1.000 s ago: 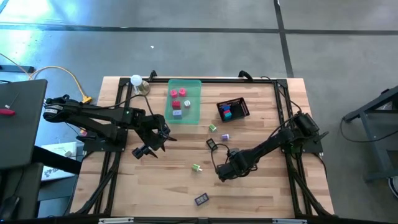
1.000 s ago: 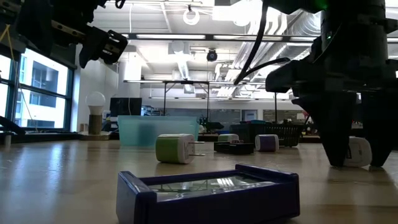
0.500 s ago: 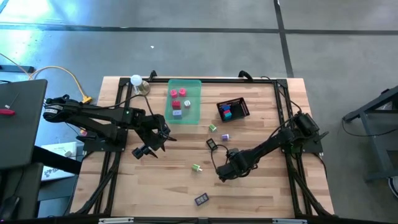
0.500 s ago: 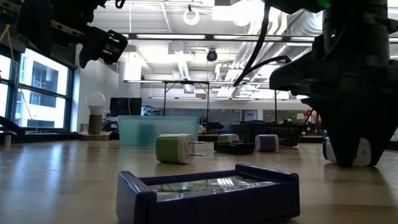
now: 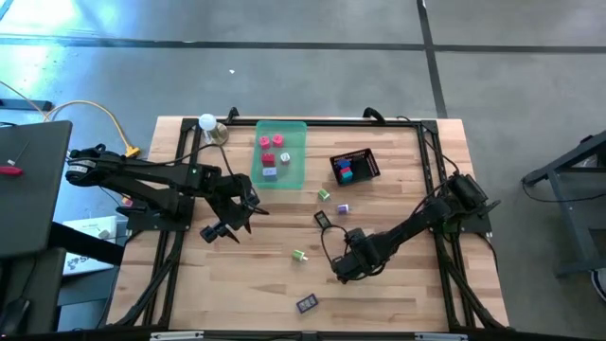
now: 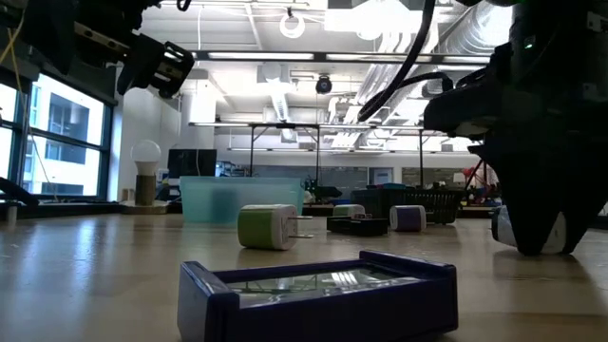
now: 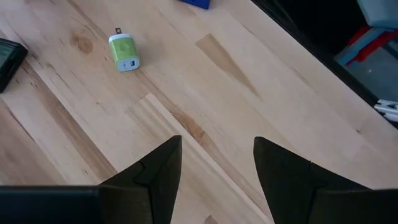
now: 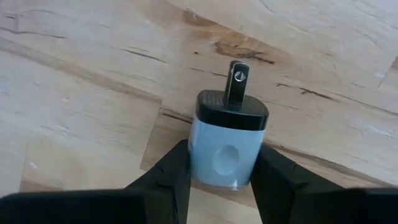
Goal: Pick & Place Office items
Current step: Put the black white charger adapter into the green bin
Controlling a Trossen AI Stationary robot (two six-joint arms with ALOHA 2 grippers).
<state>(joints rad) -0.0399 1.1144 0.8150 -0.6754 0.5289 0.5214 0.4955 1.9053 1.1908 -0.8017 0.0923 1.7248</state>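
your bench (image 5: pixel 398 284) is pale planked wood with visible grain and dark knots, edged by a black frame. the translucent green tray (image 5: pixel 295 133) sits at the far middle, a smooth-walled rectangle with pink, red and grey blocks inside. right of it you have the black mesh basket (image 5: pixel 367 156) holding blue and red bits. the left gripper (image 5: pixel 225 227) hovers above bare wood left of centre, its matte dark fingers (image 7: pixel 155 180) about half open, nothing between them. the right gripper (image 5: pixel 347 268) is down at the bench right of centre, fingers narrow and pressed on both sides of a white charger block (image 8: pixel 227 152): glossy rounded body, black cap, one metal prong up. loose on the bench: a green-and-white plug (image 7: pixel 125 52), cylinder-ish, near centre; a flat navy case (image 6: pixel 318 294) at the front edge; a lavender piece (image 5: pixel 343 208) and a small flat black device (image 5: pixel 321 218) near the basket.
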